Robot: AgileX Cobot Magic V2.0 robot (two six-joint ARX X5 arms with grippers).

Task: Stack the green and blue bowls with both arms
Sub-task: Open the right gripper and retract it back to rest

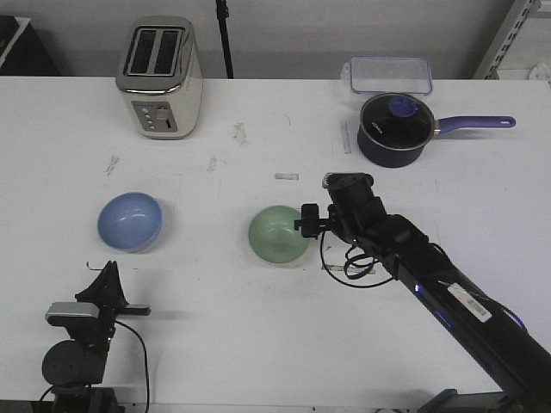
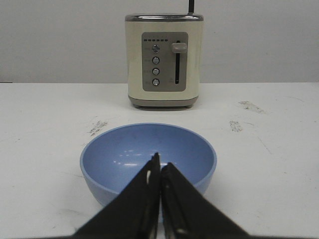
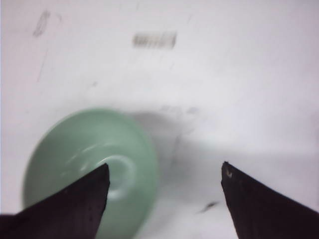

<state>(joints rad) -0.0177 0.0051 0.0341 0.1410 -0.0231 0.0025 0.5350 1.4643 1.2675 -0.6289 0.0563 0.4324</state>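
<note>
Right arm: stretches from the near right corner toward the table's middle, its right gripper point(image 3: 164, 172) spread wide, one finger over the green bowl point(image 1: 280, 235), the other over bare table point(image 1: 258, 344).
Left arm: sits low at the near left edge, its left gripper point(image 2: 159, 162) pressed together on nothing, aimed at the blue bowl point(image 1: 130, 221).
Green bowl: upright at mid-table, nothing in it.
Blue bowl: upright, well to the left of the green one, also with nothing in it; toaster point(image 1: 160, 77) behind it.
Saucepan point(image 1: 394, 129): far right, lid on.

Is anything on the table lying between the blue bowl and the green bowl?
Nothing visible does. Bare table separates the blue bowl from the green bowl; toaster and saucepan sit farther back.
</note>
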